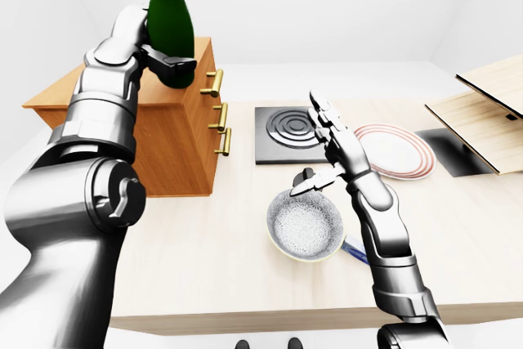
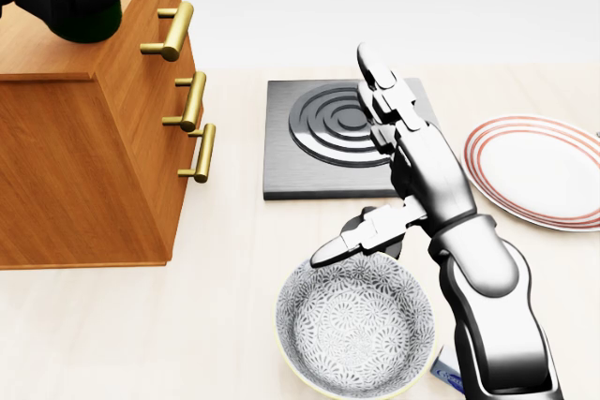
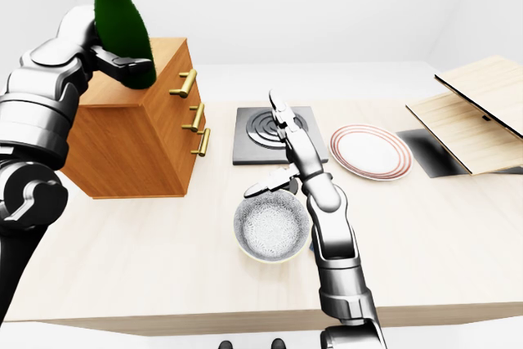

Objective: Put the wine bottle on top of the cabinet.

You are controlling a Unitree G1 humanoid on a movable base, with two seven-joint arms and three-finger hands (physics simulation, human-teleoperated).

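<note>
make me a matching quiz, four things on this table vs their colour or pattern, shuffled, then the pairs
Things:
1. wine bottle
2. cabinet
3. bowl
4. plate

Looks:
A. white with red rings
B. dark green
C. grey speckled pattern inside
D. brown wood with gold handles

Pairs: 1-B, 2-D, 3-C, 4-A

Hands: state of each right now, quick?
Left hand: closed round the wine bottle, holding it upright at the cabinet top.
Right hand: open, holding nothing, above the patterned bowl.
</note>
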